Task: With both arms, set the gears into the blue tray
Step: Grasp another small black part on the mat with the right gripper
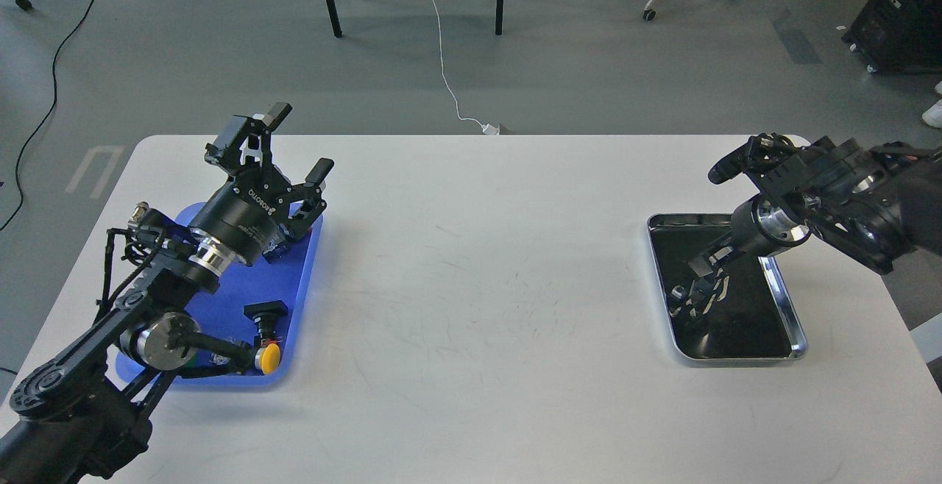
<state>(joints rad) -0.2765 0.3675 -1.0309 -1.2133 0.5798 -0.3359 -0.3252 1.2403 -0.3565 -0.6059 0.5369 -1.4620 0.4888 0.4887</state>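
The blue tray (pixel 246 285) lies at the table's left side. Above its far end my left gripper (pixel 299 140) is lifted with its two fingers spread wide open and nothing between them. At the right, my right gripper (pixel 703 272) reaches down into the silver tray (pixel 786 300) with black lining. Its dark fingers blend with the lining and their reflection, so its state is unclear. The gears are too small and dark to make out against the lining.
Push-button switches lie in the blue tray: a yellow-capped one (pixel 270 357) at the near edge, a black one (pixel 266 310) beside it, more under my left wrist. The white table (pixel 478 285) spans between both trays. Chair legs and cables are on the floor beyond.
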